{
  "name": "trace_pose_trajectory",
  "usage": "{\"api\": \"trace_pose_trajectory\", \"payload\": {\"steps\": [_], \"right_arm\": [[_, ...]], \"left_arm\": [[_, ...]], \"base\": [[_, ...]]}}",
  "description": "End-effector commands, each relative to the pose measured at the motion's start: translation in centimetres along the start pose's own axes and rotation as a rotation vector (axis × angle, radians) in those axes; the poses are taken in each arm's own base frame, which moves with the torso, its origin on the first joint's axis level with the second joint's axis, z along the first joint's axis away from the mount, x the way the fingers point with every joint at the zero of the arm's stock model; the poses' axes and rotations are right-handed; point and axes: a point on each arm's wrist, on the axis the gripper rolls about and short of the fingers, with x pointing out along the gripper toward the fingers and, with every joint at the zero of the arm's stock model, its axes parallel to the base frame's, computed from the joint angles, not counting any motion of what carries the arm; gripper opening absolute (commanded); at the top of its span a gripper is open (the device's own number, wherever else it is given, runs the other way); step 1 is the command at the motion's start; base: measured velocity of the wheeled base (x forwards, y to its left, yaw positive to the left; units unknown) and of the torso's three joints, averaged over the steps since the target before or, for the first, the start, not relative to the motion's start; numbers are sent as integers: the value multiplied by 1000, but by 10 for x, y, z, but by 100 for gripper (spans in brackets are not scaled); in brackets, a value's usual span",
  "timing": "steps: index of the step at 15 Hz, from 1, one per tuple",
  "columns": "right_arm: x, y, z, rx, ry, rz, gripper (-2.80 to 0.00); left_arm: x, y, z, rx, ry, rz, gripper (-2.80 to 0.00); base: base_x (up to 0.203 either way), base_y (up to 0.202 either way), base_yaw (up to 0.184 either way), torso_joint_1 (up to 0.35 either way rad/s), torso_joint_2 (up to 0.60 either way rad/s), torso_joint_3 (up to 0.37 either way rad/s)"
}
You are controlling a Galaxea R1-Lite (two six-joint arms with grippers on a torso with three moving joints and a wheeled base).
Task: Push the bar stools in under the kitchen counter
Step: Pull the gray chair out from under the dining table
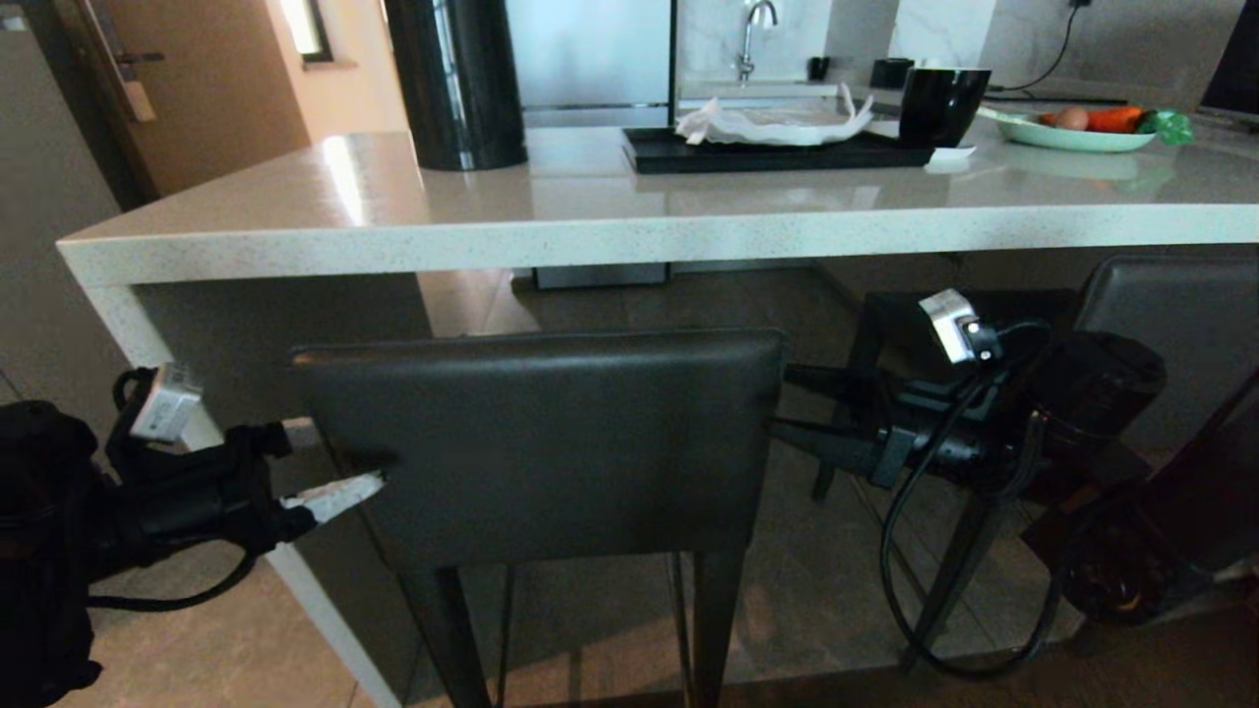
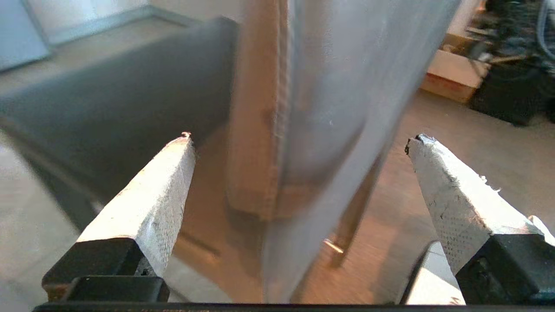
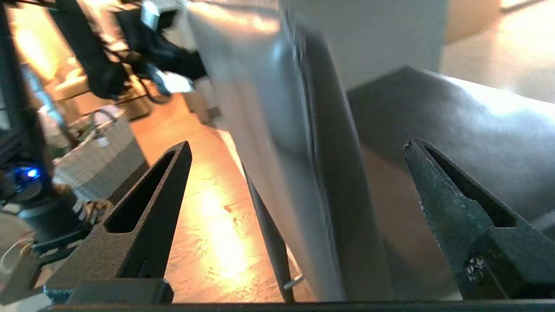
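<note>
Both wrist views show the backrest edge (image 2: 277, 130) between wide-spread, empty fingers; the head view shows the left gripper (image 1: 334, 462), right gripper (image 1: 787, 403), near bar stool (image 1: 541, 442) before the kitchen counter (image 1: 629, 236), and a plate (image 1: 1072, 138) holding vegetables (image 1: 1111, 119).

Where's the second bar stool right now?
In the head view the second bar stool stands at the far right, tucked under the kitchen counter, behind the right gripper and beside the nearer stool.

Two stools: one (image 1: 541, 442) between grippers, one (image 1: 1170, 315) beyond right gripper (image 1: 787, 403). Two grippers; left (image 1: 334, 462). One counter (image 1: 629, 226), one tray (image 1: 767, 152), one plate (image 1: 1072, 138), one mug (image 1: 939, 103).
</note>
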Motion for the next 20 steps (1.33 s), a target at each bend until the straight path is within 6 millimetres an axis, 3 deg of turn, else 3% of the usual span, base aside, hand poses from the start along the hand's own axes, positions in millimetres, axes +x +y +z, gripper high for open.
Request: {"api": "trace_pose_trajectory", "payload": {"steps": [1,7,11,20], "right_arm": [[8,-12,1,-21,-12,27,0],[20,-19,-20,28,23,86,0],[36,-4,-37,69,58,155,0],[41,-3,-37,77,60,183,0]], "left_arm": [[10,0,-10,-37,11,-36,0],[19,2,-9,-40,7,-61,0],[15,0,0,-11,-6,-53,0],[12,-6,0,0,-2,-52,0]], "base": [[0,0,0,0,0,0],[0,0,0,0,0,0],[0,0,0,0,0,0],[0,0,0,0,0,0]]}}
